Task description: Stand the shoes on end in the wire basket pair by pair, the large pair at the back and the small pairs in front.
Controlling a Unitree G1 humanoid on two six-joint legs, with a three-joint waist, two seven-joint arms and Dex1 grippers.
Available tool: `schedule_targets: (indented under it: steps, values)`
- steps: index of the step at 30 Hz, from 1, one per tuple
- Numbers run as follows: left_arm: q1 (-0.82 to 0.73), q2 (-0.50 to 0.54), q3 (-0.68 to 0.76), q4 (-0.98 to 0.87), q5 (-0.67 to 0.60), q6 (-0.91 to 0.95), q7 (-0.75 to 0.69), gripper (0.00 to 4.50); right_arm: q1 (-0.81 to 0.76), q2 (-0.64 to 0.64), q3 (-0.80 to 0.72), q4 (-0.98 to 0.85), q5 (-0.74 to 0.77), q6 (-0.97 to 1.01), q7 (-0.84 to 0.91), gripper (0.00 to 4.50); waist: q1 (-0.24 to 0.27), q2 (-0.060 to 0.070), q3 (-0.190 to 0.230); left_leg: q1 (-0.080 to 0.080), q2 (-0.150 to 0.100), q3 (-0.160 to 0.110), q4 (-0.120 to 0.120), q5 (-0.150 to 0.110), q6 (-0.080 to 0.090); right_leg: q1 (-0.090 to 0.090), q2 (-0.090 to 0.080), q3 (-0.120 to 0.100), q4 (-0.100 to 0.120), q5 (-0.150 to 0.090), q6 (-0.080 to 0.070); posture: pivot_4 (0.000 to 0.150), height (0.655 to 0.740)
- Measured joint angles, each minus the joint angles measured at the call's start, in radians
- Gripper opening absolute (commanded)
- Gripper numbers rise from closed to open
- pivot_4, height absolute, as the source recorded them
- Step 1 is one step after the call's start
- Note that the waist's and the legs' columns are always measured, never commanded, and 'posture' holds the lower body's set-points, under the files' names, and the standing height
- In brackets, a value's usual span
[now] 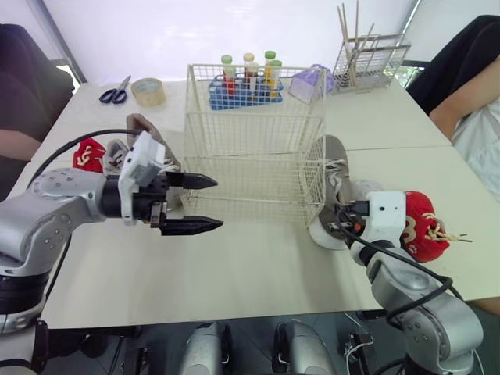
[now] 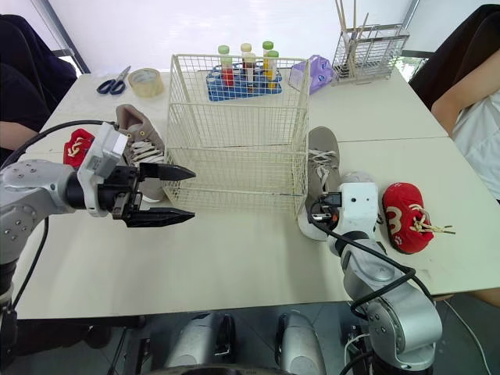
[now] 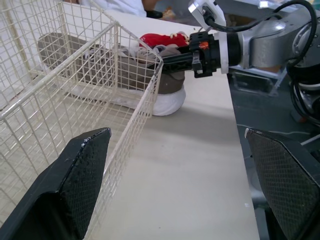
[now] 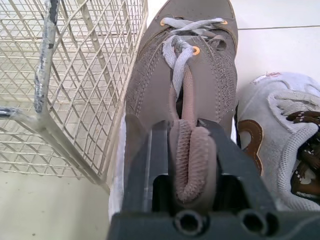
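Pinching the padded near end of the large brown shoe (image 4: 195, 75) with the right hand (image 4: 187, 150); heel collar or tongue, hard to tell which. Lying flat on the worktop (image 2: 234, 266), just beside the right wall of the wire basket (image 2: 234, 168), toward the right edge. Holding the left hand (image 2: 191, 195) spread and empty near the basket's front-left corner. Probably light, with a soft fabric upper over a stiffer white sole. Expect sag and swing from a pinch of padding alone. Better to clamp across the heel or sole edge before upending it against the basket's back wall. Matching shoe (image 2: 141, 141) just beyond the left wall.
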Motion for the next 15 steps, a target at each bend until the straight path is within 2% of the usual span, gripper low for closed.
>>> schedule_targets:
  steps: [9, 15]
  values:
    - [-0.001, -0.007, 0.0, 0.001, 0.001, -0.003, 0.007, 4.5, -0.015, -0.056, 0.001, -0.005, -0.06, -0.007, 0.034, 0.22, 0.002, 0.001, 0.001, 0.0, 0.0, 0.0, 0.0, 0.0, 0.0, 0.0, 0.0, 0.0, 0.0, 0.0, 0.0, 0.15, 0.74]
    - [-0.03, -0.049, -0.01, 0.035, 0.008, -0.022, 0.006, 4.5, -0.221, -0.081, -0.121, -0.012, -0.093, 0.071, 0.025, 0.22, 0.002, 0.004, 0.003, -0.001, 0.0, 0.001, 0.0, 0.001, -0.001, -0.002, 0.0, 0.001, 0.0, 0.0, 0.0, 0.15, 0.74]
